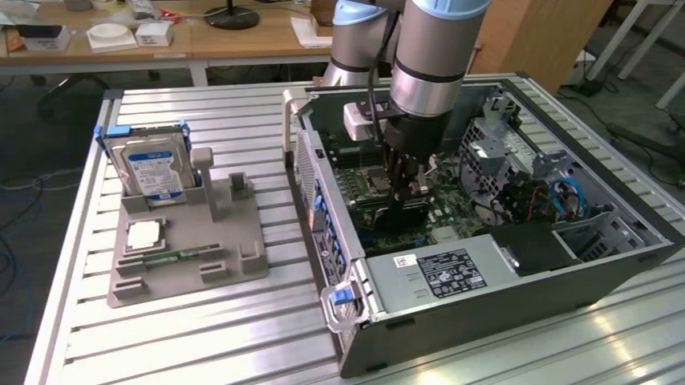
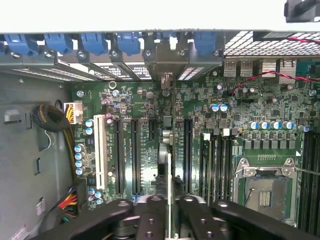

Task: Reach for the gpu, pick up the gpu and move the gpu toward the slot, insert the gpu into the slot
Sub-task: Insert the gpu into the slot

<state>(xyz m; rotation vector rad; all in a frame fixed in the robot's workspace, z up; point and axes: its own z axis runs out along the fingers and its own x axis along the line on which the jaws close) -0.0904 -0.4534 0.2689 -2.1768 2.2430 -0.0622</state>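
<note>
Currently my gripper (image 2: pixel 169 212) is lowered inside the open computer case (image 1: pixel 599 265), directly above the motherboard (image 2: pixel 260 107). Its fingers (image 2: pixel 150 215) stand close on either side of the gpu (image 2: pixel 169 165), which in the wrist view appears edge-on as a thin upright card running straight ahead of the tool toward the rear wall of the case. I judge the fingers to be still closing on the card, though the gap itself is partly hidden.

Progress, as judged from the scene:
1. Reaching and picking up are complete; the card is off the grey parts fixture (image 1: pixel 192 257), which lies well away from the tool, outside the case.
2. Transport is complete; the card stands over the row of long expansion slots (image 2: pixel 135 155), its bracket end meeting the blue-clipped bracket row (image 2: pixel 130 42) ahead of the tool.
3. Insertion is under way or near its end; whether the card is fully seated cannot be determined.

Markings: a hard drive (image 1: pixel 150 168) on the fixture carries a blue-and-white label, and the power supply (image 1: pixel 455 273) beside the tool carries a black label and a small white sticker. No text on these is legible
</note>
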